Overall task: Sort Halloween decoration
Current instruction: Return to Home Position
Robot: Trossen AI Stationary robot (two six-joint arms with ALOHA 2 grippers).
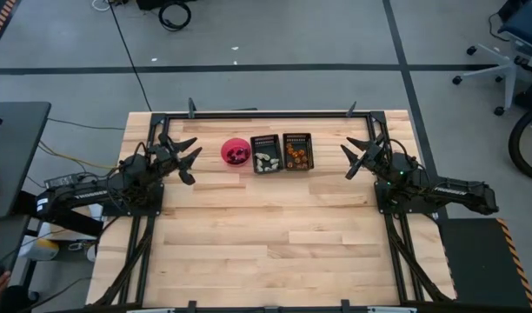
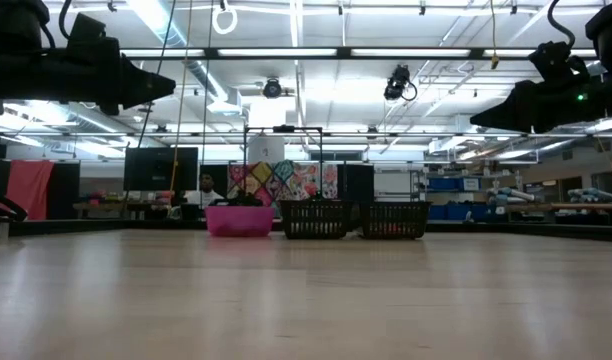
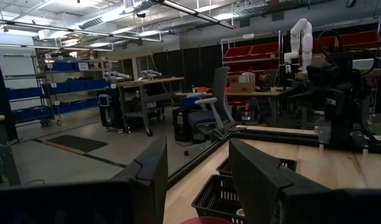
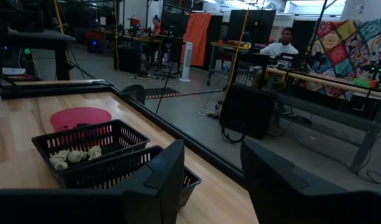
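Left gripper: fingers spread, raised off table, just left of pink bowl. Right gripper: spread, well right of both trays. Pale pieces in left black tray; orange pieces in right black tray; dark pieces in bowl. Person seated beyond table.

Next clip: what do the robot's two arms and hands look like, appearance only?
Both arms are matte black, jointed and boxy. The left arm carries pale lettering along its forearm; the right arm shows a small green light near its wrist. The left hand and right hand each end in two broad, flat black fingers with slanted tips.
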